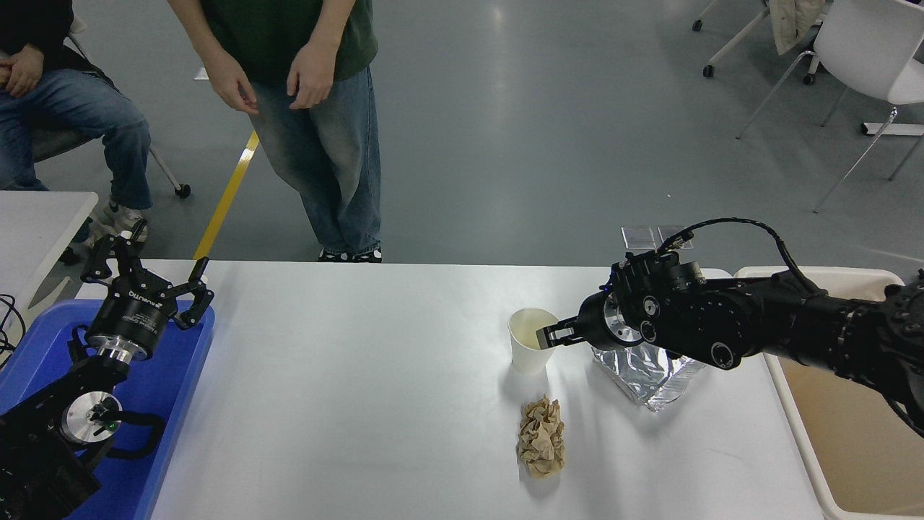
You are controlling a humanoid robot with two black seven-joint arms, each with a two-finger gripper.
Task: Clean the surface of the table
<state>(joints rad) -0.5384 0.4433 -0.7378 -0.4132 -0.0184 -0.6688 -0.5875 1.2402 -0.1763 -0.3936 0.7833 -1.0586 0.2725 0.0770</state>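
The white table surface (pixel 361 383) carries a white paper cup (pixel 525 355) standing upright, a crumpled brown paper napkin (pixel 541 438) in front of it, and a crumpled silver foil bag (pixel 647 375) to the cup's right. My right gripper (pixel 548 336) reaches in from the right and sits at the right side of the cup's rim, its tip dipping just inside the opening. My left gripper (pixel 148 278) is parked open above the blue tray (pixel 170 393) at the lower left.
A white bin (pixel 801 426) with a tan inside stands off the table's right end. A person in jeans stands at the far edge, left of centre; another sits at the far left. A smaller white tabletop corner (pixel 43 213) shows at the left.
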